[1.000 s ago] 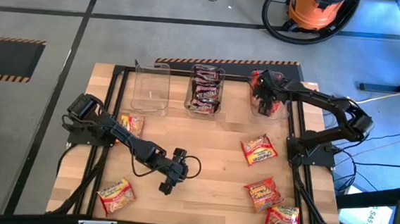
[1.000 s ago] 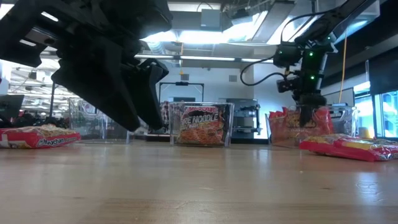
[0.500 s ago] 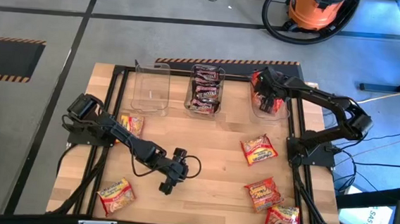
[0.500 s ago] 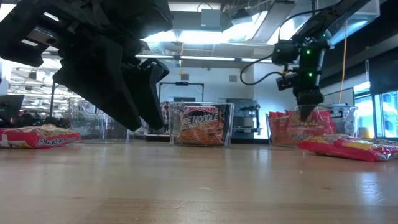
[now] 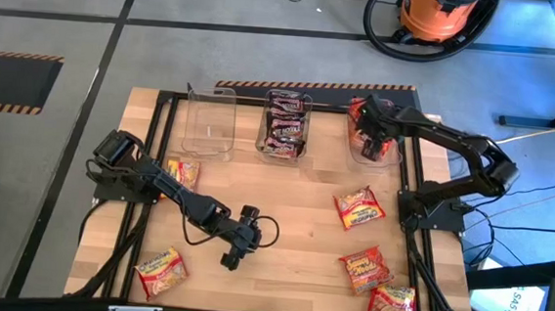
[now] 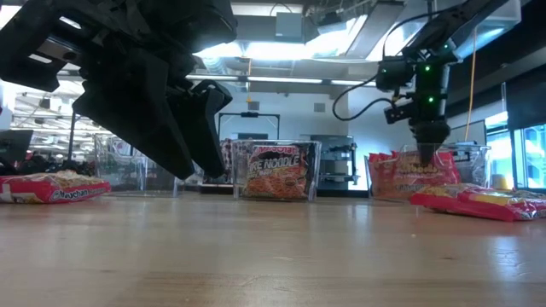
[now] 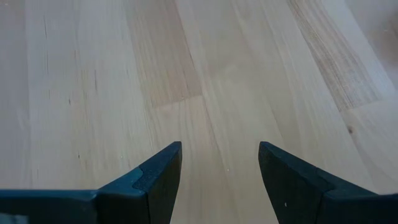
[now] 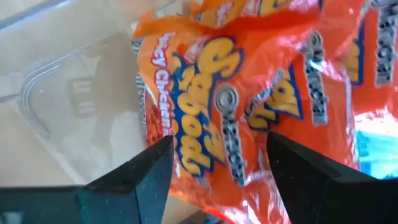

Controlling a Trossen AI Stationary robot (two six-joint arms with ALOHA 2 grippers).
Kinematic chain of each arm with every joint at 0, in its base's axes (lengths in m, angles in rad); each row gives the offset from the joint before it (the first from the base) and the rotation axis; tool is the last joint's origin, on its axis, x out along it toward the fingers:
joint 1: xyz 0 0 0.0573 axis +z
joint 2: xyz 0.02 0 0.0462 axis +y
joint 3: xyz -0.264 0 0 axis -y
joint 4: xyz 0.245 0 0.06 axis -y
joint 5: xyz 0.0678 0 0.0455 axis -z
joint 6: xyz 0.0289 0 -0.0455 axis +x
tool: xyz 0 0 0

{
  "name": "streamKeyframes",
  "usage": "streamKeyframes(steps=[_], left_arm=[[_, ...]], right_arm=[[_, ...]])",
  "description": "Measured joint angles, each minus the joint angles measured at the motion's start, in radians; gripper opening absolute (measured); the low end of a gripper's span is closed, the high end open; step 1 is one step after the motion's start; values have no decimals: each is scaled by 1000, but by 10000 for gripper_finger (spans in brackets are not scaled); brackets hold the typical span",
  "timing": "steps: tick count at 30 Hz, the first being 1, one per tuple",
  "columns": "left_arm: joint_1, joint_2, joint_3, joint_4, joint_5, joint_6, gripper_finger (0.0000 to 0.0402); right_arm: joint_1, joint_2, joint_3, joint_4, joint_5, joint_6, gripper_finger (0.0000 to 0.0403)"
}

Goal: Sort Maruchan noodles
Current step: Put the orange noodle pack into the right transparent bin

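Step in hand: deposit into right tub (image 5: 374,143). Right hand (image 5: 370,135) over tub, fingers spread, released, orange packets (image 8: 249,106) below. Left hand (image 5: 230,260) idle at table (image 5: 294,206) centre, fingers apart, empty. Next: retract, fetch loose packet (image 5: 359,208) (nearest, likely).

The dark packet (image 6: 275,171) in the middle tub is showing "NOODLE". The red packet (image 6: 53,187) is reading "Maruchan". The orange packet (image 8: 249,93) is showing "Chicken".
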Motion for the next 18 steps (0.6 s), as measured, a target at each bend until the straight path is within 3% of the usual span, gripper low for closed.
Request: streamKeyframes(steps=[9,15,18], left_arm=[[0,0,0,0,0,0,208],[0,0,0,0,0,0,208],[0,0,0,0,0,0,208]], right_arm=[[120,-151,2,-31,9,85,239],[264,-243,43,-158,7,300,239],[351,-273,80,-223,-44,429,239]])
